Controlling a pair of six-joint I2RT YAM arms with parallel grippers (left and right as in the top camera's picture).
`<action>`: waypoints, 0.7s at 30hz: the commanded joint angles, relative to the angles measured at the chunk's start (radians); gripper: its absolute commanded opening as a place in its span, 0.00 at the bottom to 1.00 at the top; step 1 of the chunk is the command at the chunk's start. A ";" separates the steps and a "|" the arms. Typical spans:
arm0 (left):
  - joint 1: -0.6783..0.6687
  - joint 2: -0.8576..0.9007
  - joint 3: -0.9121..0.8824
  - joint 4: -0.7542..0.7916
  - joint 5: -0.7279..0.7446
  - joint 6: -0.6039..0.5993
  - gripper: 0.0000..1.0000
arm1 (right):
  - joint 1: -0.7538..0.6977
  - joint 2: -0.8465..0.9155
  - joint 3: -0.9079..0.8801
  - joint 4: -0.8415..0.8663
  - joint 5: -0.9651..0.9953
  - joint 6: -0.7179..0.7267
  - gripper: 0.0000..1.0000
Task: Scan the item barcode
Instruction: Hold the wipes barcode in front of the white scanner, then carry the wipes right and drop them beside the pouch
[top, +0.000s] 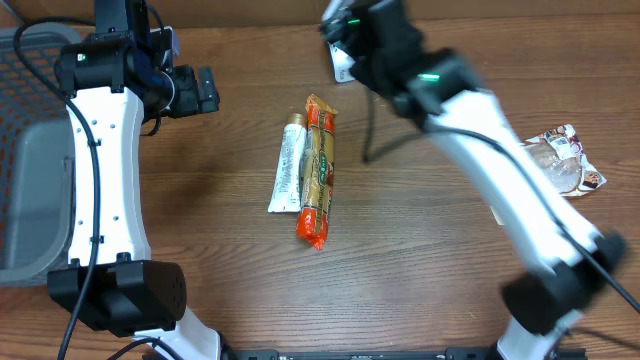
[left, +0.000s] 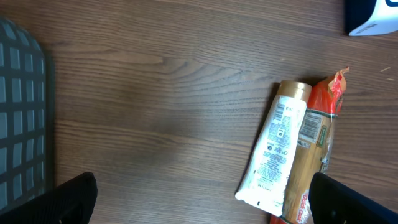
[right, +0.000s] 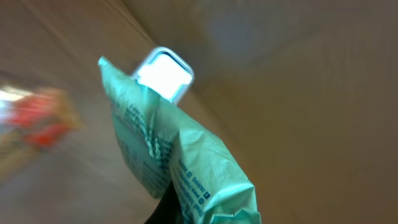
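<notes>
- The right gripper (top: 343, 48) is up at the far edge of the table (top: 430, 260), its arm stretched across from the near right corner.
- Its jaws are closed on a green packet (right: 180, 162) — thin crinkled film with small dark print. The pinch itself is mostly below the edge of the wrist view.
- The green packet is held in the air, off the wood, with its upper corner overlapping a bright white rectangle (right: 163, 71) with rounded corners behind it.
- That wrist view is badly blurred; the rectangle may be a scanner's lit window, but I cannot tell for sure.
- The left gripper (top: 207, 90) hangs over the far left part of the table with its jaws spread wide and nothing between them. Its two dark fingers (left: 73, 200) show at the lower corners of its own camera.
- A white tube (top: 288, 165) with a gold cap lies mid-table, just beside and touching an orange snack pack (top: 318, 170). Both lie lengthwise — roughly parallel.
- A clear packet (top: 565, 160) with red and white print lies alone near the right edge, well apart from the pair.
- A grey basket (top: 22, 60) sits at the left edge of the table.
</notes>
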 joint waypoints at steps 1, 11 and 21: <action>-0.009 -0.004 0.011 0.001 0.000 0.015 1.00 | -0.098 -0.106 0.019 -0.133 -0.291 0.437 0.04; -0.009 -0.004 0.011 0.001 0.000 0.015 1.00 | -0.616 -0.118 -0.190 -0.368 -0.431 1.027 0.04; -0.009 -0.004 0.011 0.001 0.000 0.015 0.99 | -0.972 -0.118 -0.744 0.077 -0.686 1.027 0.27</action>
